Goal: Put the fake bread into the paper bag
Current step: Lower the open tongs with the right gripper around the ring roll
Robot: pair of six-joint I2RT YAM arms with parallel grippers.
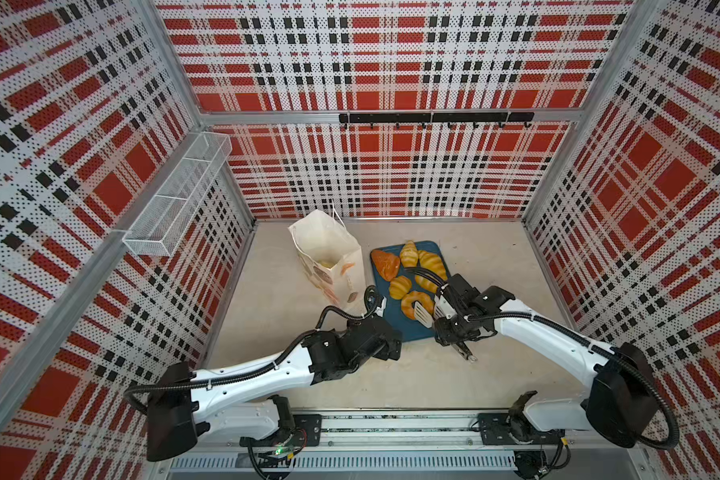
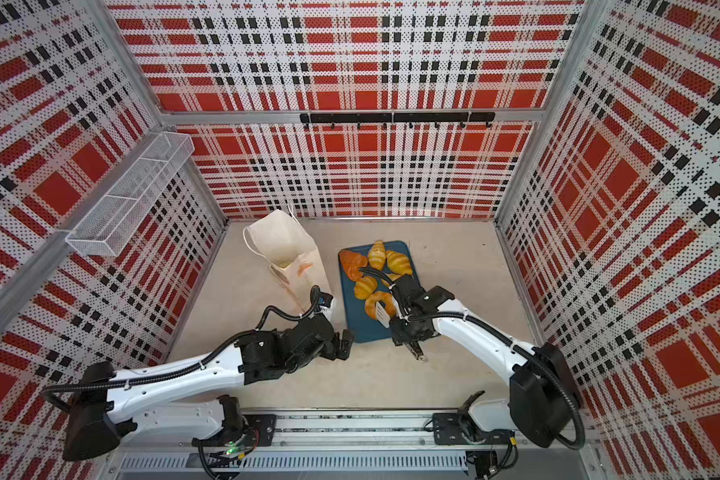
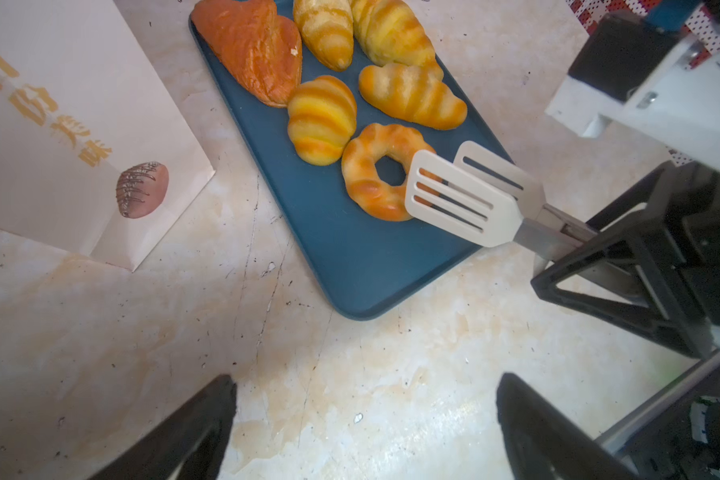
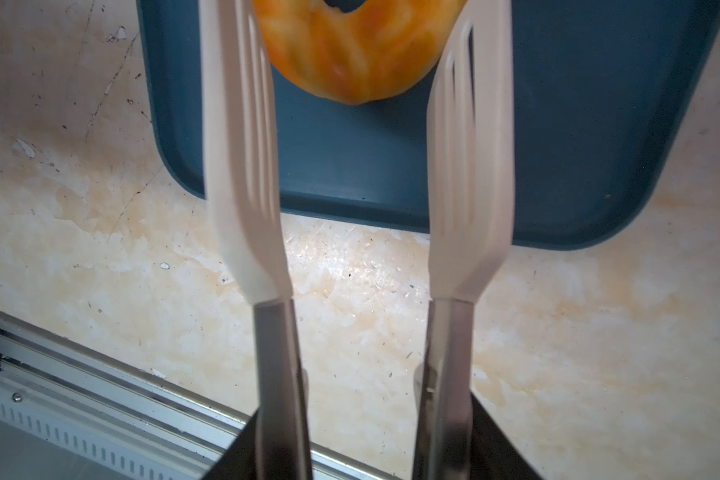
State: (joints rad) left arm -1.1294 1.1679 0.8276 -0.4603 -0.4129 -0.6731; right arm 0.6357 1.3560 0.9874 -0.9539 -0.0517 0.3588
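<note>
Now, right gripper [image 4: 362, 457] clamped on tongs [image 3: 454, 195], blades either side of ring doughnut [image 1: 407, 305], right of centre; left gripper [image 3: 366, 436] jaws apart, near tray [image 1: 400, 328] corner.

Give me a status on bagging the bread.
Done: at least one yellow piece lies inside the paper bag. In hand: tongs in the right gripper straddle the ring doughnut, not lifted off the blue tray. Remaining: that doughnut and five other pastries on the tray. The left gripper is open, empty.
</note>
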